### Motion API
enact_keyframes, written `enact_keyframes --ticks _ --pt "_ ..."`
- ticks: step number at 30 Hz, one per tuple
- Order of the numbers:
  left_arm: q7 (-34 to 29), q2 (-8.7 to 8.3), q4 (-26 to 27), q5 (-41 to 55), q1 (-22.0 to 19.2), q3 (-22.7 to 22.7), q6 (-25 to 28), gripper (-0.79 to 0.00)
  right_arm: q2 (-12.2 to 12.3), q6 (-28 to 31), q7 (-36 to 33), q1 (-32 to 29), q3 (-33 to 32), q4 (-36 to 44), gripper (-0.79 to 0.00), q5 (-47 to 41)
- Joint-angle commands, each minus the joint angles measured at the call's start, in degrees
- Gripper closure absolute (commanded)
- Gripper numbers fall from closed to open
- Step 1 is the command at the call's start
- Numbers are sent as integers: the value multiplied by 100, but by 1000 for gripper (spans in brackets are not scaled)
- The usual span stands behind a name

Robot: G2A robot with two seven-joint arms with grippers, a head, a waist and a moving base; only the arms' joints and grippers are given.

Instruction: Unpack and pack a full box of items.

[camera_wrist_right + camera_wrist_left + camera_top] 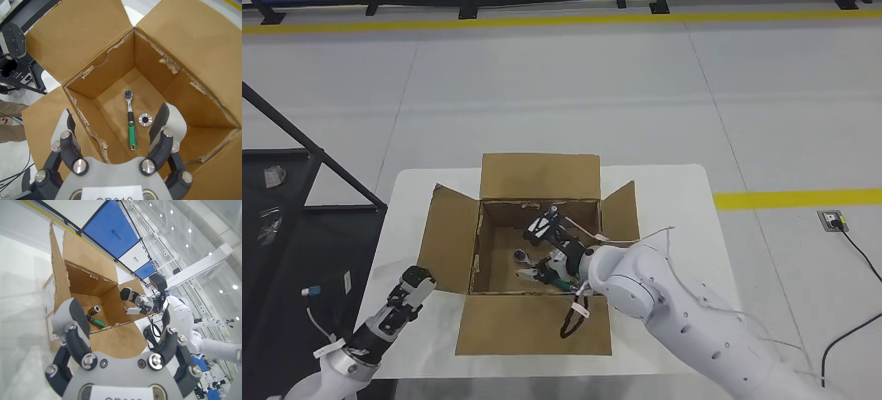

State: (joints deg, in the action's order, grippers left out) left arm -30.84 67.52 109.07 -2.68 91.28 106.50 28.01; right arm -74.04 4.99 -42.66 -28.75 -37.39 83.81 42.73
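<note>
An open cardboard box stands mid-table with all its flaps folded out. On its floor lie a ratchet wrench with a green handle and, right beside it, a short metal cylinder; both are also seen as the wrench and the cylinder from the left wrist. My right gripper hangs open above the box's inside, holding nothing and clear of both items. My left gripper is open and empty, outside the box beyond its left flap. From there the right gripper is seen over the box's far rim.
The box sits on a white table, with bare strips to the right and left of the flaps. A dark frame and cart stand off the table's left side. The box's torn rim and flaps surround the opening.
</note>
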Motion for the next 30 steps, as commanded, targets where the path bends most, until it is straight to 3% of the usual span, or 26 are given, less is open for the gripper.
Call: enact_keyframes --ticks 1,4,10,16,21,23,28,30 --pt "34 -7 -75 41 -86 -17 -226 -785 -178 -254 -173 325 214 -453 -785 -187" --pt "65 -14 -164 119 -134 -48 -352 -785 -541 -795 -461 880 651 -1367 -785 -292" --pt "116 -26 -235 376 -41 32 -368 -785 -1344 -794 -831 1612 1376 -3290 -785 -775" --pt "186 -30 -188 457 5 41 -435 -785 -2065 -627 -958 1875 1801 -4645 -785 -959" --pt "186 -30 -188 457 5 41 -435 -785 -2506 -665 -868 1981 1928 -5471 -785 -967" --pt "186 -30 -188 457 5 41 -435 -785 -2649 -620 -790 2008 1943 -5714 -699 -977" --pt "186 -30 -188 457 5 41 -435 -785 -2927 -616 -653 2065 1944 -6273 -385 -962" --pt "186 -30 -188 457 5 41 -435 -785 -3011 -560 -580 2082 1928 -6452 -366 -968"
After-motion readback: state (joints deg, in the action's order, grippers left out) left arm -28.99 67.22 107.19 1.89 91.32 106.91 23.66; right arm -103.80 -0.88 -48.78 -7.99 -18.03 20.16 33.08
